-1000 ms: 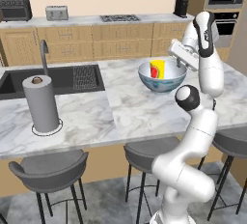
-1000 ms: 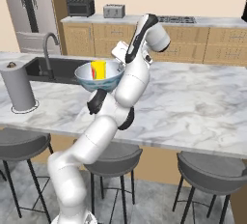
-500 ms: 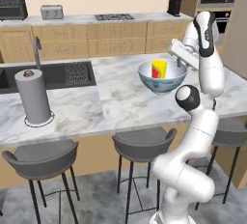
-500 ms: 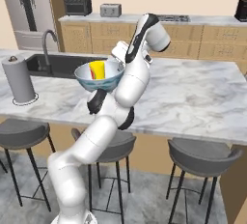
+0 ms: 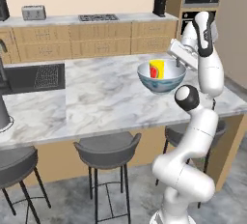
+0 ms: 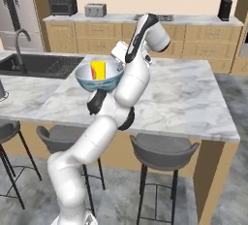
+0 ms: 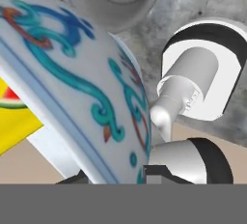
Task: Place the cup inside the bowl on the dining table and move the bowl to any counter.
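Currently the bowl (image 5: 161, 76) hangs clear of the dining table (image 5: 101, 97), carried by its rim, with the cup (image 5: 156, 68) standing upright inside it. The cup's position suggests the first part of the task is done; the bowl is aloft, in my judgement, so that it can be carried to the counter (image 5: 87, 21) along the far wall, well beyond the jaws.

The gripper (image 5: 178, 63) meets the bowl at the rim on the arm's side. In the hand view the patterned outer wall of the bowl (image 7: 82, 88) runs right down to the finger tips, and the yellow cup (image 7: 14, 117) shows just past that wall. The jaws stand narrowly apart, pinching the bowl's rim; one finger appears to be inside and one outside, though the contact itself is partly hidden.

The arm rises from beside the stools (image 5: 108, 151), folds at a dark elbow just below the bowl, then reaches up and bends back over at the wrist, so the hand comes at the rim from the side. The bowl rides roughly level, which should keep the cup seated.
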Motion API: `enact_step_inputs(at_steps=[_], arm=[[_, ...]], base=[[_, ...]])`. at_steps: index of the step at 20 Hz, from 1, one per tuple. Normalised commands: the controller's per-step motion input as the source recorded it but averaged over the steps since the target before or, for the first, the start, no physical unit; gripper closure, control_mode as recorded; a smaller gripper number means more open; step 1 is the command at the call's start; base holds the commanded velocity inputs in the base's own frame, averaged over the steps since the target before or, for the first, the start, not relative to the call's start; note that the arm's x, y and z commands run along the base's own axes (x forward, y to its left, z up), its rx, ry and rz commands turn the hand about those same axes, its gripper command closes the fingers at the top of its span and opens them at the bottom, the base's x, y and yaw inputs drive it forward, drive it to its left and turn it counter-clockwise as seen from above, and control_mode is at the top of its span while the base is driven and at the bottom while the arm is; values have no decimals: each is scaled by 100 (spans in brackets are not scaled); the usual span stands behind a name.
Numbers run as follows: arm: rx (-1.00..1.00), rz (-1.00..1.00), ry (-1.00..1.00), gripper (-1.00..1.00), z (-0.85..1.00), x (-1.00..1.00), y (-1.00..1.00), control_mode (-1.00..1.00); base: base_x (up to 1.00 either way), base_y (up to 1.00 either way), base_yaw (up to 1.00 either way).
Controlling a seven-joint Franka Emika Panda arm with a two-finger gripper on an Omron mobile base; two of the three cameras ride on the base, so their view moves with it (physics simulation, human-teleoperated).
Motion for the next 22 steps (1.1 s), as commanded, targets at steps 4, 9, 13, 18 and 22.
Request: enact_step_inputs(at_steps=[4,9,13,18,22], arm=[[0,0,0,100,0,0,0,100],[0,0,0,100,0,0,0,100],[0,0,0,100,0,0,0,100],[0,0,0,100,0,0,0,100],[0,0,0,100,0,0,0,100]], base=[[0,-74,-9],[0,-67,-8],[0,-65,-7],[4,-60,-6],[12,-57,-4]])
